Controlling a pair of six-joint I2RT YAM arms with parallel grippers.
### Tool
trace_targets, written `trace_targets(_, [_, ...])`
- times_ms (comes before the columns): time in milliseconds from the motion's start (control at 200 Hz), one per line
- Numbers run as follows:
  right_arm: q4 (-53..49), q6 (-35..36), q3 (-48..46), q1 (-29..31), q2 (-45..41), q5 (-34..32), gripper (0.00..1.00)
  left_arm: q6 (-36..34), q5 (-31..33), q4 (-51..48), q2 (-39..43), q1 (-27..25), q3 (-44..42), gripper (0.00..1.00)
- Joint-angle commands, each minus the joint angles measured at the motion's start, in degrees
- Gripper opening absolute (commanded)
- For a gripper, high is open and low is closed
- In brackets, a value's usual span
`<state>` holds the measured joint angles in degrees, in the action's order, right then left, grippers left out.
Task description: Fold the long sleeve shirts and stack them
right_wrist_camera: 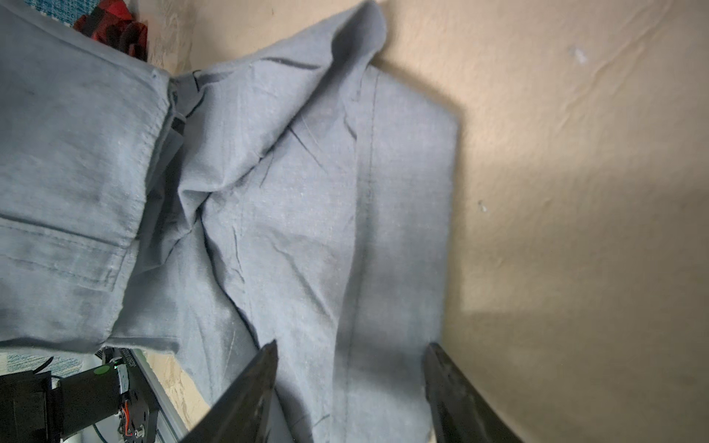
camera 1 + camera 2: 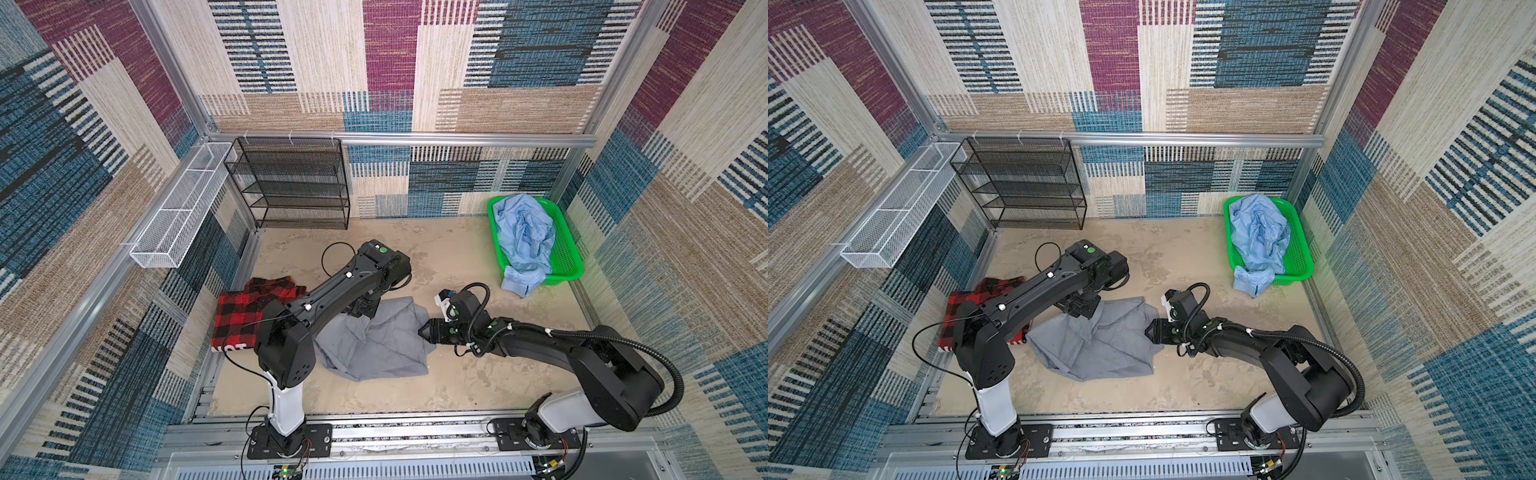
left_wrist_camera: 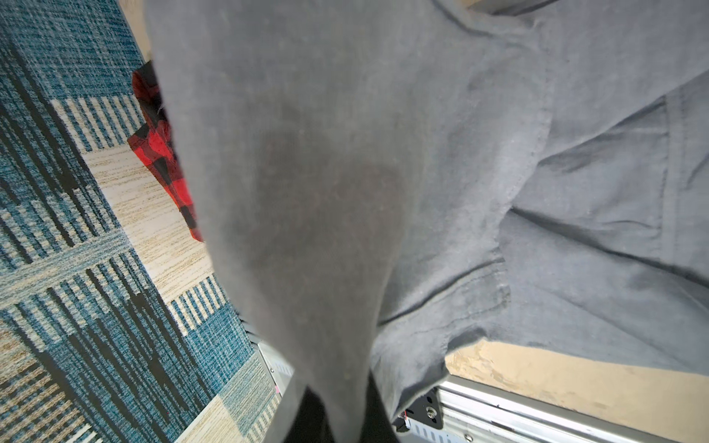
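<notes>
The grey shirt [image 2: 374, 347] [image 2: 1096, 347] lies rumpled in the middle of the table. My left gripper [image 2: 362, 311] [image 2: 1082, 309] is shut on its far edge. In the left wrist view a strip of the grey shirt [image 3: 307, 191] runs out of the left gripper [image 3: 343, 422] and hides most of the jaws. My right gripper [image 2: 422, 330] [image 1: 351, 345] stands open at the shirt's right edge, with its fingers either side of a band of grey cloth [image 1: 345, 230]. The red-and-black plaid shirt [image 2: 241, 316] [image 2: 963, 305] lies folded at the left. The light blue shirt [image 2: 523, 241] [image 2: 1258, 237] is bunched in a green basket.
The green basket [image 2: 569, 257] stands at the back right, with one blue sleeve hanging over its front rim. A black mesh rack [image 2: 291, 183] stands against the back wall. A white wire basket [image 2: 178, 212] hangs on the left wall. Patterned walls close in three sides.
</notes>
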<state>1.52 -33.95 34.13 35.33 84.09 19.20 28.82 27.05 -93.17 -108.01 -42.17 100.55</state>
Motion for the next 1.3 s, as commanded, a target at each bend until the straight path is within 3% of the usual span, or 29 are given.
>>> trace_targets(0, [4.92, 0.03, -0.81, 0.09, 0.64, 2.39, 0.63, 2.59, 1.28, -8.60, -0.77, -0.36, 0.64, 0.00])
trace_targets(260, [9.24, -1.20, -0.69, 0.15, 0.98, 6.77, 0.62, 5.70, 1.68, -8.66, -1.99, -1.07, -1.00, 0.00])
trace_targets(736, [14.39, -2.87, -1.54, 0.18, 6.35, 8.88, 0.62, 11.16, 2.05, -8.67, -4.55, -1.24, -0.90, 0.00])
trace_targets(1297, [18.99, -4.10, -3.03, 0.18, 7.92, 12.48, 0.62, 15.01, -3.45, -8.57, -15.68, -5.10, 9.24, 0.00])
